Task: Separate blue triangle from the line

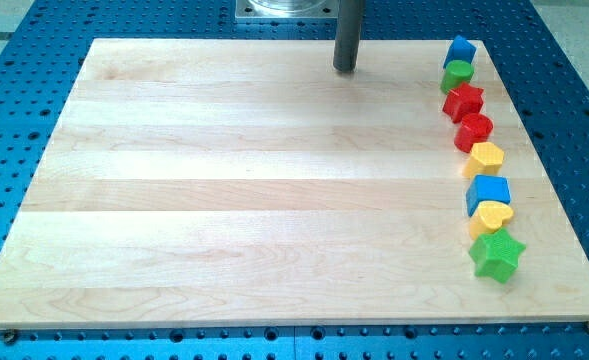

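Eight small blocks make a line down the view's right side of the wooden board [224, 200]. At the very top sits the blue triangle [460, 50], touching the green round block [457, 75] below it. I have no jaws, only my tip [346, 69], well apart to the view's left. This hard little block looks light and should slide easily; push its flat side. Next come a red star [464, 101], red round block, yellow block [485, 159], blue cube [488, 193], yellow heart [491, 217] and green star [497, 255].

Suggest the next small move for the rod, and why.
Probably slide my tip toward the view's right, to the small blue triangle block. It heads the line of blocks along the wooden board's right edge, touching the green round block; my tip stands well left of it.
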